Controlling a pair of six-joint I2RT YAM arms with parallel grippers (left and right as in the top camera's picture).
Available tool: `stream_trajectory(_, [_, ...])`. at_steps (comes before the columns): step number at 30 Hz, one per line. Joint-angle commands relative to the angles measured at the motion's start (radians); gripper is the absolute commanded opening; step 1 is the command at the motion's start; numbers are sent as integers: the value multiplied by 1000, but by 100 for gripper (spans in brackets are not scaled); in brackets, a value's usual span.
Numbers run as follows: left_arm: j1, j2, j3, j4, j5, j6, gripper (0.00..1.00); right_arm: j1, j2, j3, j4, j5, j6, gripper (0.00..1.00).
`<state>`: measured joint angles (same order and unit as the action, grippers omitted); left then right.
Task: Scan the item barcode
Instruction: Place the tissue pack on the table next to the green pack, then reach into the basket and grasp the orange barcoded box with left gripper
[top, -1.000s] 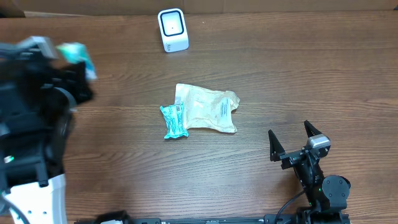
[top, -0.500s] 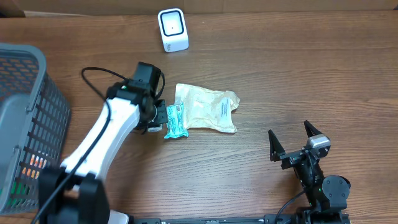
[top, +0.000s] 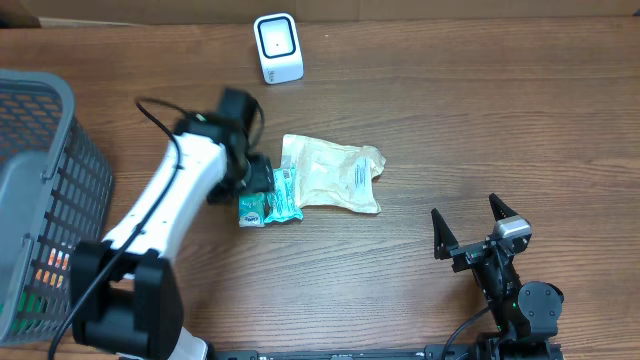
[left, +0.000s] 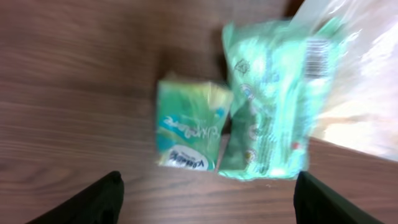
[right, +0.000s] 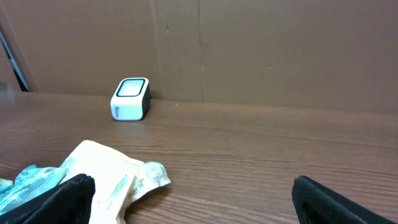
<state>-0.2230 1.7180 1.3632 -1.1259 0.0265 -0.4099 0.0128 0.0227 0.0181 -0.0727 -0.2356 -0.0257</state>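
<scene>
**A:** What surface are we on?

**B:** A dark wood-grain counter (top: 470, 110). The right wrist view shows a brown cardboard wall (right: 261, 50) along its far edge, and a white barcode scanner (top: 278, 47) stands just in front of it.

**A:** Where is our item?

**B:** The small green packet (top: 251, 210) lies flat mid-counter. It touches the left side of a teal pouch (top: 286, 193), which overlaps a cream bag (top: 335, 172).

**A:** And our tools?

**B:** The left tool (left: 208, 202) hovers over the packet with its fingers spread wide, gripping nothing. The right tool (top: 466, 212) sits near the front edge, fully spread and also empty.

**A:** Where do we have room to move?

**B:** We see bare wood between the bag and the right tool, and a strip between the scanner and the bag. A grey basket (top: 45, 170) crowds the left edge.

**A:** Is anything unclear?

**B:** The frame cuts the basket off, and we cannot identify what is behind its mesh. The left wrist view is blurred, so we cannot read the packet's print.
</scene>
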Motion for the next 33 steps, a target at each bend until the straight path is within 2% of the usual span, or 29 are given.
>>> stream_trajectory(1, [80, -105, 209, -64, -5, 69, 75, -7, -1, -7, 3, 6, 3, 100])
stream_trajectory(5, [206, -169, 477, -200, -12, 115, 84, -6, -1, -7, 3, 7, 3, 100])
stream_trajectory(8, [326, -210, 628, -269, -35, 126, 99, -6, -1, -7, 3, 6, 3, 100])
stream_trajectory(11, [497, -252, 711, -292, -55, 126, 100, -6, -1, -7, 3, 7, 3, 100])
stream_trajectory(16, [779, -273, 704, -305, -51, 114, 98, -7, -1, -7, 3, 6, 3, 100])
stream_trajectory(19, [889, -256, 648, -267, 2, 95, 96, -6, -1, -7, 3, 6, 3, 100])
stream_trajectory(29, [1022, -166, 447, -180, -2, 90, 93, -6, -1, -7, 3, 6, 3, 100])
stream_trajectory(33, [1065, -138, 353, -145, -19, 133, 89, -7, -1, -7, 3, 6, 3, 100])
